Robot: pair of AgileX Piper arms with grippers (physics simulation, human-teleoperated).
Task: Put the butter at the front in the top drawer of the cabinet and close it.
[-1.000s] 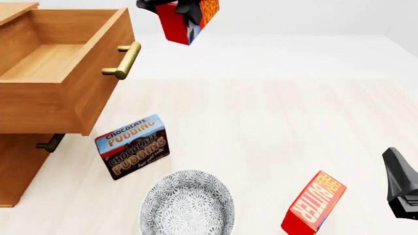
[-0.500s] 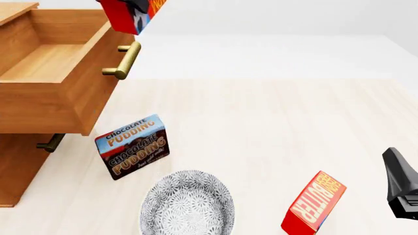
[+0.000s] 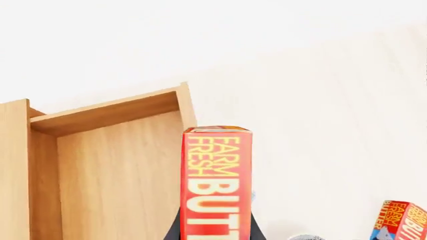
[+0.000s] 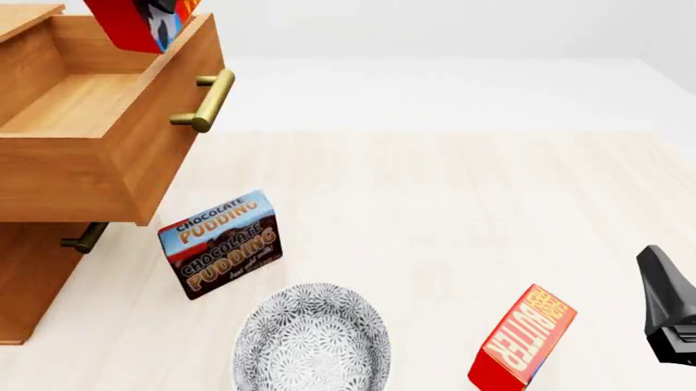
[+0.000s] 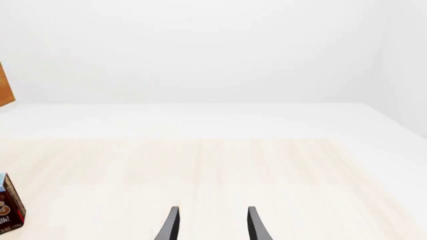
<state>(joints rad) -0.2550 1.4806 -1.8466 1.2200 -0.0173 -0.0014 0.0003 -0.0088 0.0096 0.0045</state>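
My left gripper (image 3: 217, 231) is shut on the butter (image 3: 217, 184), a red carton with an orange-yellow lettered face; only the dark fingers (image 3: 175, 231) show beside it. In the front view the butter (image 4: 139, 20) hangs at the top edge, tilted, with its blue patch showing, above the front part of the open top drawer (image 4: 77, 106). The drawer's inside (image 3: 113, 175) looks empty. The cabinet (image 4: 28, 277) stands at the far left. My right gripper (image 5: 212, 225) is open and empty, low at the right edge (image 4: 666, 314).
A chocolate pudding box (image 4: 221, 243) stands just in front of the drawer, with a patterned bowl (image 4: 312, 338) nearer me. A second butter carton (image 4: 522, 338) stands at the front right. The brass handles of the top drawer (image 4: 204, 100) and the lower drawer (image 4: 84, 237) stick out.
My left gripper has carried the butter leftward, from right of the drawer's handle to above the open drawer. The right arm has not moved.
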